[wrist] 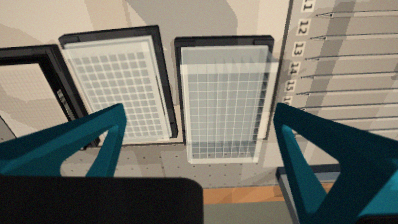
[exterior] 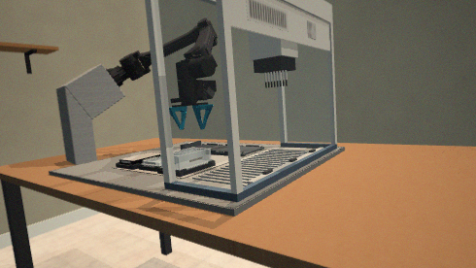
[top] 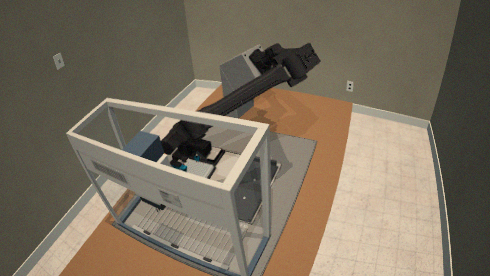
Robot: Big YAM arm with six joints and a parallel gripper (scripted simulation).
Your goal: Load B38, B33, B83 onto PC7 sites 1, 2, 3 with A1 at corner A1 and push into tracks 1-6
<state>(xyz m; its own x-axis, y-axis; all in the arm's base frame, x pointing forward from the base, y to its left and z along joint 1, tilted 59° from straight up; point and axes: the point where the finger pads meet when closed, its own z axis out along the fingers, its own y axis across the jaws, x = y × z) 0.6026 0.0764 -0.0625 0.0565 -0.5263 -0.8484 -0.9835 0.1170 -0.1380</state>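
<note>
My gripper (wrist: 199, 111) is open and empty, with its teal fingers hanging high above the row of plate nests; it also shows in the exterior view (exterior: 190, 121) and from above (top: 183, 166). In the wrist view the tall translucent deep-well block (wrist: 225, 102) stands in the right nest, beside the track numbers. A flat white well plate (wrist: 120, 90) lies in the middle nest. The left nest (wrist: 30, 97) holds a flat, finely gridded plate inside its dark frame. The dark carrier (exterior: 228, 149) lies low on the apron behind the nests, and its sites are hidden.
The instrument's white frame posts (exterior: 162, 97) (exterior: 230, 97) stand close on both sides of my arm. A pipetting head (exterior: 274, 68) hangs over the rails (exterior: 262, 162). Numbered tracks (wrist: 345, 65) run to the right of the nests. The arm's grey base (exterior: 80, 112) is at the left.
</note>
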